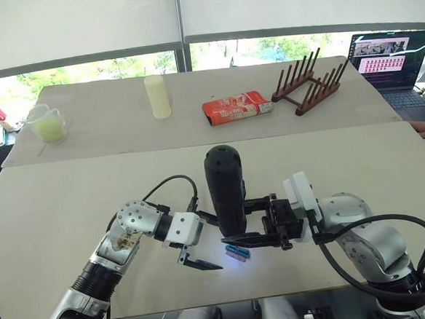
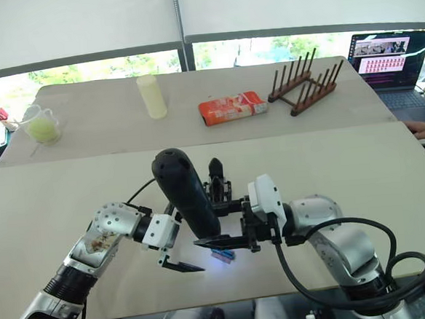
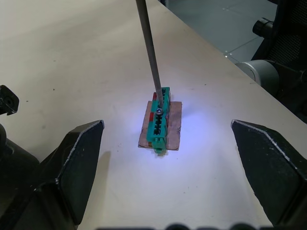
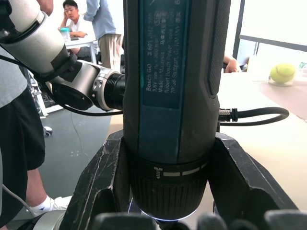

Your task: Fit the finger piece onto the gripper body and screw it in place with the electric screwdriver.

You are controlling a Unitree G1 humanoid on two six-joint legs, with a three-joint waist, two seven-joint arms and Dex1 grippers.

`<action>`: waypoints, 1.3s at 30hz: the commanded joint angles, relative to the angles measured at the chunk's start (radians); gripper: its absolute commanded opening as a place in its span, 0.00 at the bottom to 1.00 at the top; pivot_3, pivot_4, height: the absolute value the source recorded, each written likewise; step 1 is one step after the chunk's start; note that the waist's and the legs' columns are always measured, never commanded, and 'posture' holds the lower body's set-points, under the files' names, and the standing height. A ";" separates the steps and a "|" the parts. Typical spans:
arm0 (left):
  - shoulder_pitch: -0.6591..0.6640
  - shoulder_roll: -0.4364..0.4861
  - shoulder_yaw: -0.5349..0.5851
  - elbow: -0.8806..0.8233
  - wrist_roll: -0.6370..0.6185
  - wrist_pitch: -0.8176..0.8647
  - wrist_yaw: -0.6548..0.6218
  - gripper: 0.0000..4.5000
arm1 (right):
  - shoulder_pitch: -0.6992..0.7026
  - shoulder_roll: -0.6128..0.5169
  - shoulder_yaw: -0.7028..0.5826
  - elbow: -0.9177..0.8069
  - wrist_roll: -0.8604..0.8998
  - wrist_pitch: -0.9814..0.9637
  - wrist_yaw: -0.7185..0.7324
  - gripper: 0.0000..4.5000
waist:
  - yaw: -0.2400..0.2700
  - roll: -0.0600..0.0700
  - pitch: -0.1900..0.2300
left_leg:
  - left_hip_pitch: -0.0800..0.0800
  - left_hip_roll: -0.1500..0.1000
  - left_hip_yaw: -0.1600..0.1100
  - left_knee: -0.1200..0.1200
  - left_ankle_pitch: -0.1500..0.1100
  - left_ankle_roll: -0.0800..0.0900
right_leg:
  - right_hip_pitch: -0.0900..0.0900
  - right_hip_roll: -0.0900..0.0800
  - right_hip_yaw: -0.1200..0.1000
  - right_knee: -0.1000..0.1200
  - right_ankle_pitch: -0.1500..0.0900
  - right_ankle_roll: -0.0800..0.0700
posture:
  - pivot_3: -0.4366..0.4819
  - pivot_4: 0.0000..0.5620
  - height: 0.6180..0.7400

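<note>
From the head camera, the right arm reaches in from the lower right, elbow bent, forearm running toward the centre of the table (image 1: pixel 70 206). The right gripper (image 1: pixel 250 221) is clamped around the lower barrel of the electric screwdriver (image 1: pixel 224 186), which stands nearly upright, rounded end up and leaning slightly toward the robot's left, bit pointing down. A bluish light pools on the table under its tip, on a small green terminal block (image 1: pixel 237 253). The left arm comes from the lower left, wrist turned inward; the left gripper (image 1: pixel 200 263) hovers just beside that block with its fingers spread, holding nothing. Behind the screwdriver, in the right eye view, the gripper body (image 2: pixel 217 179) sits on the table with its pointed finger up. The far table holds a measuring cup (image 1: pixel 46 123), a pale cylinder (image 1: pixel 158 96), a red packet (image 1: pixel 236 107) and a wooden rack (image 1: pixel 311 85); a laptop (image 1: pixel 391 53) stands at the far right under wide windows.

The left wrist view looks between its two open fingers (image 3: pixel 76 167) at the green block on a brown card, with the thin metal bit standing steeply on its top.

The right wrist view shows the black fingers (image 4: pixel 103 182) pressed on both sides of the screwdriver's collar, and people standing beyond.
</note>
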 commanded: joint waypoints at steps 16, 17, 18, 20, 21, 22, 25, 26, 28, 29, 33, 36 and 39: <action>-0.006 0.000 0.000 -0.013 -0.005 -0.010 0.010 1.00 | -0.015 -0.002 -0.016 -0.014 0.020 -0.042 0.029 0.42 | 0.000 0.000 0.000 | 0.000 0.000 0.000 0.000 0.000 0.000 | 0.001 0.000 0.000 0.000 0.000 0.000 | 0.48 0.27 1.00; -0.007 -0.001 0.000 -0.011 -0.004 -0.012 0.010 1.00 | -0.014 -0.004 -0.016 -0.015 0.027 -0.029 0.025 0.42 | 0.000 0.000 0.000 | 0.000 0.000 0.000 0.000 0.000 0.000 | 0.001 0.000 0.000 0.000 0.000 0.000 | 0.48 0.27 1.00; -0.009 -0.001 0.001 -0.008 -0.004 -0.014 0.010 1.00 | -0.010 -0.009 -0.014 -0.015 0.029 -0.020 0.026 0.42 | 0.000 0.000 0.000 | 0.000 0.000 0.000 0.000 0.000 0.000 | 0.001 0.000 0.000 0.000 0.000 0.000 | 0.48 0.27 1.00; -0.014 -0.003 0.001 -0.001 -0.003 -0.016 0.011 1.00 | 0.002 -0.015 -0.006 -0.009 0.018 -0.031 0.037 0.42 | 0.000 0.000 0.000 | 0.000 0.000 0.000 0.000 0.000 0.000 | 0.001 0.000 0.000 -0.001 0.000 0.000 | 0.48 0.27 1.00; -0.016 -0.003 0.002 0.002 -0.002 -0.017 0.011 1.00 | 0.004 -0.017 -0.003 -0.006 0.014 -0.037 0.040 0.42 | 0.000 0.000 0.000 | 0.000 0.000 0.000 0.000 0.000 0.000 | 0.001 0.000 0.000 -0.001 0.000 0.000 | 0.48 0.27 1.00; -0.016 -0.003 0.002 0.003 -0.002 -0.017 0.012 1.00 | 0.005 -0.017 -0.003 -0.006 0.014 -0.038 0.040 0.42 | 0.000 0.000 0.000 | 0.000 0.000 0.000 0.000 0.000 0.000 | 0.001 0.000 0.000 -0.001 0.000 0.000 | 0.48 0.27 1.00; -0.015 -0.003 0.001 0.003 -0.002 -0.018 0.011 1.00 | -0.001 -0.016 -0.009 -0.021 0.035 -0.018 0.031 0.42 | 0.000 0.000 0.000 | 0.001 0.000 0.000 0.000 0.000 0.000 | 0.001 0.000 0.000 -0.001 0.000 0.000 | 0.48 0.27 1.00; -0.015 -0.003 0.000 0.004 -0.002 -0.019 0.011 1.00 | -0.004 -0.017 -0.011 -0.027 0.042 -0.012 0.030 0.42 | 0.000 0.000 0.000 | 0.001 0.000 0.000 0.000 0.000 0.000 | 0.001 0.000 0.000 -0.001 0.000 0.000 | 0.48 0.27 1.00; -0.017 -0.004 0.000 0.007 -0.002 -0.020 0.010 1.00 | -0.012 -0.019 -0.013 -0.036 0.052 -0.002 0.026 0.42 | 0.000 0.000 0.000 | 0.001 0.000 0.000 0.000 0.000 0.000 | 0.001 0.000 0.000 -0.001 0.000 0.000 | 0.48 0.27 1.00; -0.018 -0.005 -0.001 0.008 -0.002 -0.021 0.010 1.00 | -0.016 -0.019 -0.014 -0.038 0.055 0.002 0.025 0.42 | 0.000 0.000 0.000 | 0.001 0.000 0.000 0.000 0.000 0.000 | 0.001 0.000 0.000 -0.001 0.000 0.000 | 0.48 0.27 1.00; -0.020 -0.008 -0.003 0.013 -0.001 -0.023 0.011 1.00 | -0.021 -0.022 -0.013 -0.039 0.055 0.010 0.022 0.42 | 0.000 0.000 0.000 | 0.001 0.000 0.000 0.000 0.000 0.000 | 0.001 0.000 0.000 -0.001 0.000 0.000 | 0.48 0.27 1.00; -0.020 -0.010 -0.003 0.013 0.000 -0.023 0.012 1.00 | -0.019 -0.027 -0.017 -0.041 0.057 0.012 0.022 0.42 | 0.000 0.000 0.000 | 0.001 0.000 0.000 0.000 0.000 0.000 | 0.002 0.000 0.000 -0.001 0.000 0.000 | 0.48 0.27 1.00; -0.017 -0.010 -0.004 0.010 -0.001 -0.022 0.012 1.00 | -0.027 -0.034 -0.030 -0.050 0.071 0.024 0.020 0.42 | 0.000 0.000 0.000 | 0.001 0.000 0.000 0.000 0.000 0.000 | 0.002 0.000 0.000 -0.001 0.000 0.000 | 0.48 0.27 1.00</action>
